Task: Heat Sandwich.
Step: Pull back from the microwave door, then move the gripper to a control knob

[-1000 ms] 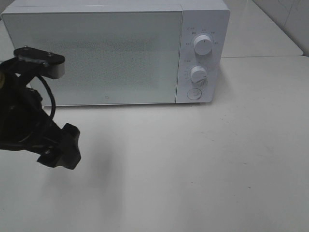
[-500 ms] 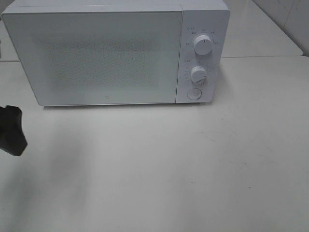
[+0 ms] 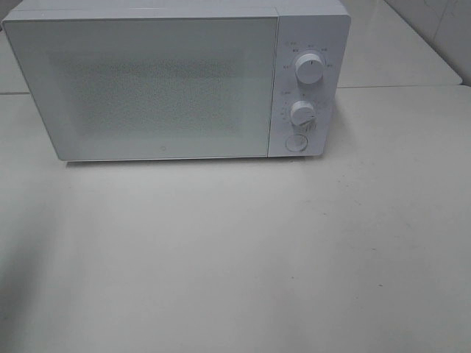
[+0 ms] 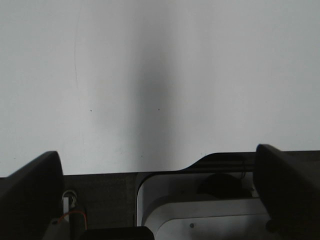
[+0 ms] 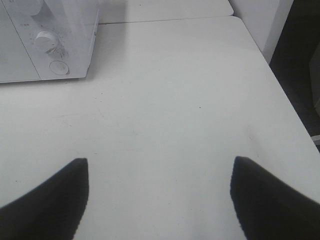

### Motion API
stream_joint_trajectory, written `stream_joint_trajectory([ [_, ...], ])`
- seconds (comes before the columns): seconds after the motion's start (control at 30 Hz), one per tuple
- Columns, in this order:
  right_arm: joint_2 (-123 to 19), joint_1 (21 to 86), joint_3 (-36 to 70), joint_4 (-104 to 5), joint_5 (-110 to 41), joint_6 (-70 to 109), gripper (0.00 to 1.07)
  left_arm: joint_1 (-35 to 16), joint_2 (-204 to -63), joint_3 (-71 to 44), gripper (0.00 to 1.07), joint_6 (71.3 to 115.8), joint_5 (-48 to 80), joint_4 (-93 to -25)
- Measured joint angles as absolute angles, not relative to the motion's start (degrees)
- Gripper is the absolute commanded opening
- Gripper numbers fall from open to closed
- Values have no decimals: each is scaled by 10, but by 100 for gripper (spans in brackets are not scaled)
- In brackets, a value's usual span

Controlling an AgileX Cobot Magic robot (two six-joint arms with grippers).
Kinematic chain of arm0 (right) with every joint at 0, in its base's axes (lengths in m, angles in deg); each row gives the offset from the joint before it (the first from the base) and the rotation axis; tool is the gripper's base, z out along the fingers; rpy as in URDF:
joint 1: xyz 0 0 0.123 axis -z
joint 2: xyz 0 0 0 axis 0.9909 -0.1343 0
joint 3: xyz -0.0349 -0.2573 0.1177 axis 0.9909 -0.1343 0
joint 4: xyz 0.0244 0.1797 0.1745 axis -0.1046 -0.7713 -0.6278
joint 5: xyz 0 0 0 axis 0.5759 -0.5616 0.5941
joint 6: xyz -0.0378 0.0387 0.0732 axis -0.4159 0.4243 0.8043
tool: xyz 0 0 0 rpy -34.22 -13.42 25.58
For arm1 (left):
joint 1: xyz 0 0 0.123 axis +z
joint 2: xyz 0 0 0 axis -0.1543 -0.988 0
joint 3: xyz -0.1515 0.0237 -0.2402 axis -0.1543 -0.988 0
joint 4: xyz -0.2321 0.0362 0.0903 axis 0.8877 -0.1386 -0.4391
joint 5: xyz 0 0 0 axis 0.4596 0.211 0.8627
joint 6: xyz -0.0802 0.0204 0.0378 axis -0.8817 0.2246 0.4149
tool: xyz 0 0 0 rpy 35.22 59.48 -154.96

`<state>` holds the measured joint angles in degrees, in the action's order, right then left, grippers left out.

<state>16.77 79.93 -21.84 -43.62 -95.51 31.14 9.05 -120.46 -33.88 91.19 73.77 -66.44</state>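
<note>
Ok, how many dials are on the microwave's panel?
2: the upper dial near the top of the panel, the lower dial directly beneath it. A round button sits under both.

Likely robot lab or test room, not home kitchen. White microwave (image 3: 162,81) on plain white table (image 3: 257,257); second table (image 3: 397,51) of same kind joined behind it. White tiled wall (image 3: 445,22) at far right corner. Everything pale, plain, under flat indoor light.

White microwave (image 3: 176,81), closed, on table (image 3: 257,257) (two knobs (image 3: 309,68) at right).
</note>
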Motion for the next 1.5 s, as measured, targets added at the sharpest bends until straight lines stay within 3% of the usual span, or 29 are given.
stream_joint_trajectory([
  [0.53,168,799,-218,-436,-955,311,76,90,-888,-457,97,974,739,-664],
  [0.97,168,799,-218,-436,-955,311,76,90,-699,-535,97,974,671,-664],
  [1.5,168,799,-218,-436,-955,311,76,90,-650,-541,97,972,671,-663],
])
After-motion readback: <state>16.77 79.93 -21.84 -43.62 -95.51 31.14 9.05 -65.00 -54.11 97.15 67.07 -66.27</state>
